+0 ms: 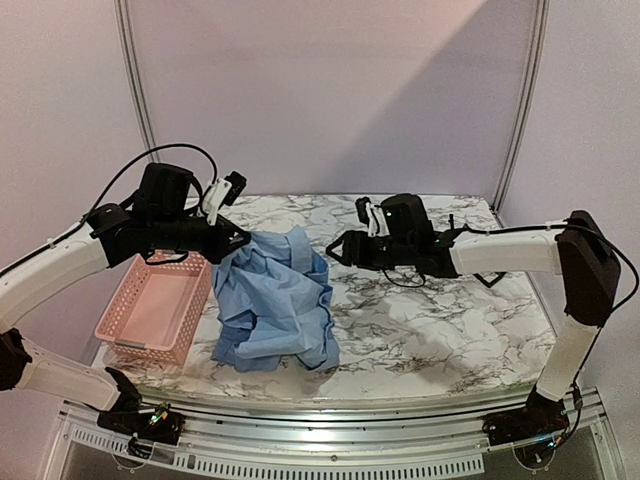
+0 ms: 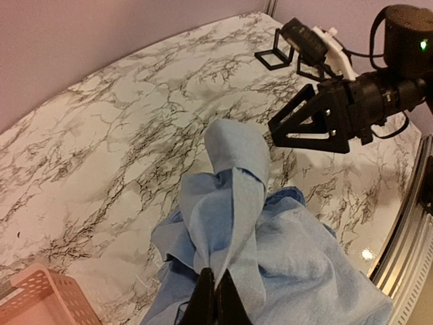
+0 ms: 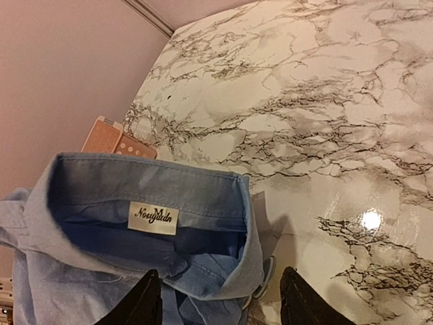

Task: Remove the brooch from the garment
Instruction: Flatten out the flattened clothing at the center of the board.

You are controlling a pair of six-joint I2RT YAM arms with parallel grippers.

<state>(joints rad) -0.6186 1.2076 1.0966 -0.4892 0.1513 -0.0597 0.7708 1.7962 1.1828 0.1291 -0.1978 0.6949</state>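
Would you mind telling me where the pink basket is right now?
In the top view the basket sits at the left edge of the table, with the blue shirt right beside it on its right.

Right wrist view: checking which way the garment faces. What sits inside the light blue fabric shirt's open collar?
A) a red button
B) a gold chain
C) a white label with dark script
C: a white rectangular label with dark script is sewn inside the collar of the light blue fabric shirt.
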